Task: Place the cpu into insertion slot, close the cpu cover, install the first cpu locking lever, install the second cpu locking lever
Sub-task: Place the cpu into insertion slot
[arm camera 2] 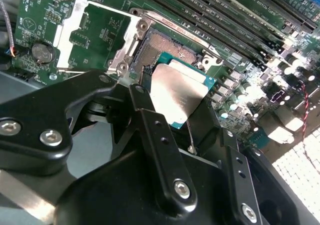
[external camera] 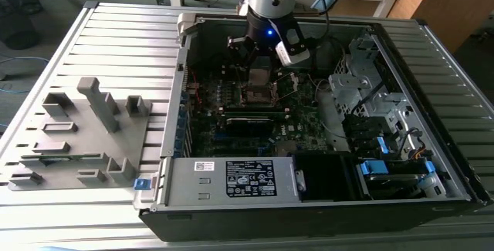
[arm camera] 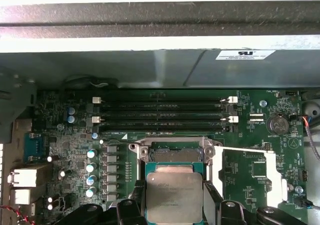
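In both wrist views my gripper [arm camera 2: 176, 97] [arm camera: 174, 207] is shut on the cpu [arm camera 2: 179, 91] [arm camera: 173, 195], a flat silvery square with a green edge, one black finger on each side. The cpu hangs tilted just above and partly over the insertion slot [arm camera 2: 162, 47] [arm camera: 172, 155], whose dark centre and metal rim show beyond it. The cpu cover [arm camera 2: 67, 31] [arm camera: 250, 150], a thin silvery frame, is swung open to one side of the slot. In the exterior view the gripper [external camera: 262, 69] reaches down into the open computer case above the slot [external camera: 258, 93].
Long black memory slots [arm camera: 160, 112] [arm camera 2: 225, 15] run beside the socket. A coin battery [arm camera: 276, 123] sits near the open cover. The case walls [external camera: 177, 89], the drive cage [external camera: 371, 89] and the power supply [external camera: 231, 178] hem the board in. A grey parts fixture [external camera: 77, 135] lies on the exterior view's left.
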